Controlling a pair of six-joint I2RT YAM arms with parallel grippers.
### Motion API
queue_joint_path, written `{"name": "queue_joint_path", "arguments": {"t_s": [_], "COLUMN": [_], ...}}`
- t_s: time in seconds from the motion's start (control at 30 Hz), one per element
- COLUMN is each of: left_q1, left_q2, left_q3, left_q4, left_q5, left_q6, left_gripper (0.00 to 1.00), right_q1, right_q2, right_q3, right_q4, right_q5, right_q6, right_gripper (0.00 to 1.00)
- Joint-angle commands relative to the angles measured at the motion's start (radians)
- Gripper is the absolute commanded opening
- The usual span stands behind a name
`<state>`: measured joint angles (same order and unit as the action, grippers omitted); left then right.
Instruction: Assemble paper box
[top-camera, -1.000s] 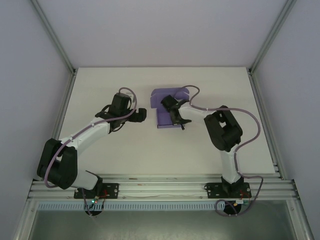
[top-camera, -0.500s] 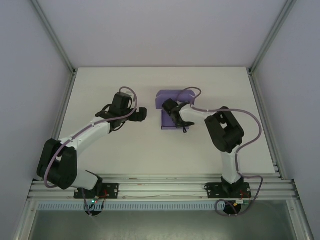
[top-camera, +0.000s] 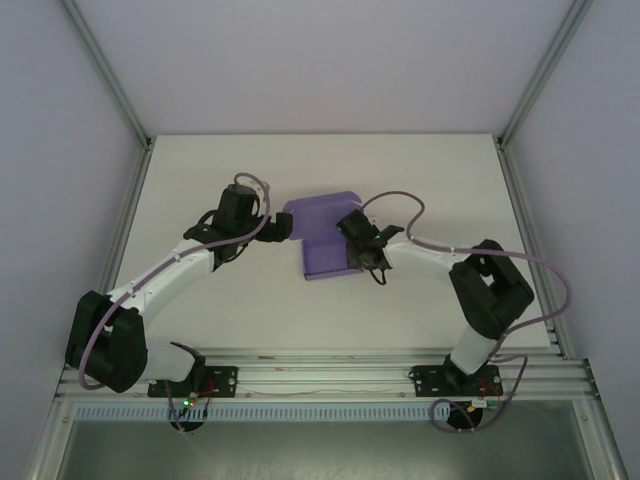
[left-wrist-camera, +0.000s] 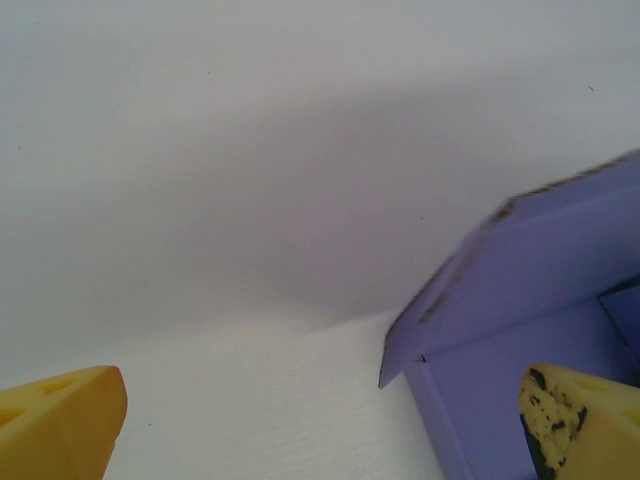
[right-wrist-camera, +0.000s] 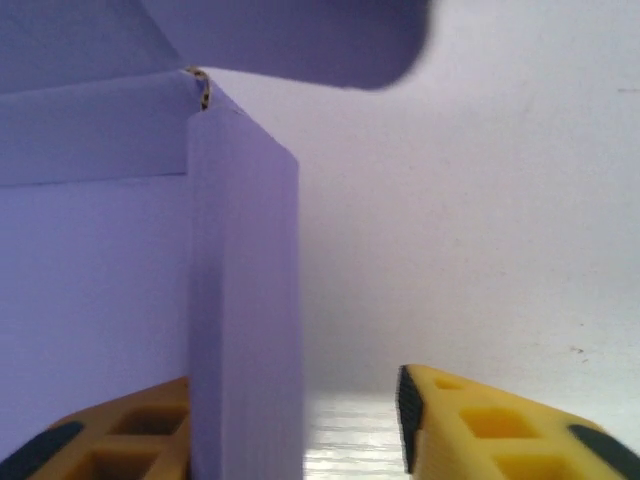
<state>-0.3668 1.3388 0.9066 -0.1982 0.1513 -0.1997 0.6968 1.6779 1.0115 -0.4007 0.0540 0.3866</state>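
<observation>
Right claw (right-wrist-camera: 290, 425) spread astride paper box (top-camera: 322, 240) wall — left claw (left-wrist-camera: 320, 420) spread at its corner.

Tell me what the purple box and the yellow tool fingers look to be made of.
Paper box: thin card, matte violet; its raised wall shows a slim edge and crisp folds. Yellow fingers: likely moulded plastic, smooth with square recesses; the dark patches on them may be rubber pads, but that is hard to tell.

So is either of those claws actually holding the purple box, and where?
Nothing is clamped. The right gripper is open, its fingers astride the paper box at its upright side wall, a gap on one side; the left gripper is open beside a corner.
</observation>
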Motion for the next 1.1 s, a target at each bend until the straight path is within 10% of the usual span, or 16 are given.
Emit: {"name": "queue_joint_path", "arguments": {"t_s": [0.0,0.67,1.07], "left_q1": [-0.010,-0.011,0.000], "left_q2": [-0.033,-0.011,-0.082], "left_q3": [-0.020,-0.027,-0.104], "left_q4": [0.001,0.014,0.004], "left_q5": [0.019,0.041,-0.095], "left_q6": [0.027,0.062,-0.015], "left_gripper": [1.00,1.00,1.00], "right_q1": [-0.003,-0.072,-0.103], "right_q2": [-0.066,-0.140,0.071], "right_q3": [-0.019,-0.109,0.024], "right_q4": [0.107,0.240,0.165], "right_q5": [-0.003,-0.092,-0.214], "right_q6": [0.011,-0.046,-0.228], "right_gripper": [0.55,0.67,0.46]}}
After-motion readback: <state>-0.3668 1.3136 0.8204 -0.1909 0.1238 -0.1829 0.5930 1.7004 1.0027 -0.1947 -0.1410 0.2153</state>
